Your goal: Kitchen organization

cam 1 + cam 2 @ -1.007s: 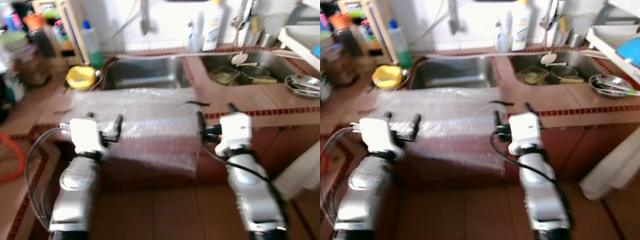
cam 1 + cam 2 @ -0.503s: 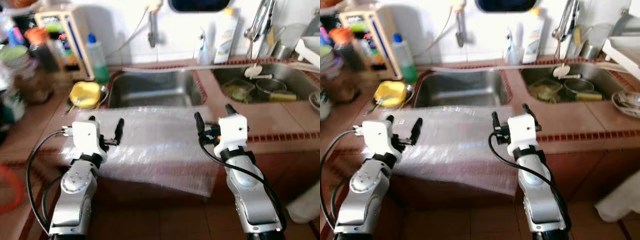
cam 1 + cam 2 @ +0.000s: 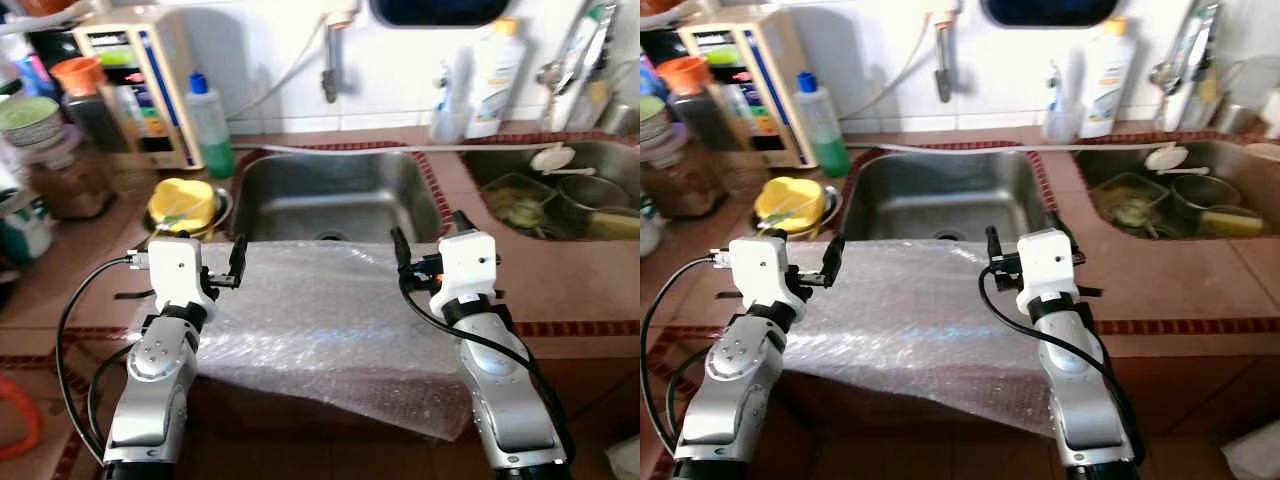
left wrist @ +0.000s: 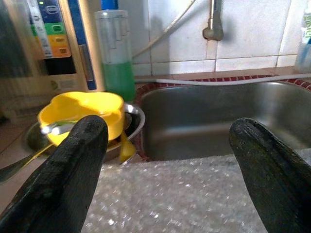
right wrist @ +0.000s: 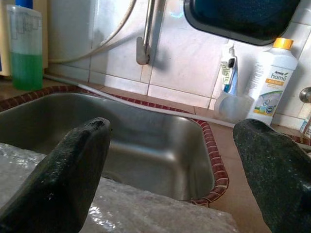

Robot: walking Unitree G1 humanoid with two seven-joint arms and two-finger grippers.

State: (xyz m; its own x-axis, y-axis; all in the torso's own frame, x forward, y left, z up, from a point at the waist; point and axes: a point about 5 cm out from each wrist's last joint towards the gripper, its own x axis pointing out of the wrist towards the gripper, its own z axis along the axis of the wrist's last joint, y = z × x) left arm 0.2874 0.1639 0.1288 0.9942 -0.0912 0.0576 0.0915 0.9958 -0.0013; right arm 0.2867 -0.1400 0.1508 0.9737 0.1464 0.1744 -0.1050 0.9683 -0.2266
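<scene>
A sheet of bubble wrap point(image 3: 320, 320) lies on the worktop point(image 3: 580, 290) near the sink point(image 3: 340, 195), long side running left to right. The left tool point(image 3: 208, 252) and right tool point(image 3: 428, 232) hover over its two ends, both wide open, holding nothing.

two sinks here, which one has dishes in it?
The right sink, beyond the right tool: bowls and a container sit in it. The left sink is bare.

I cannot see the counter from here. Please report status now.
Left gripper and right gripper open, above bubble wrap. Wrap draped over counter edge before empty sink. Nothing blocking.
</scene>
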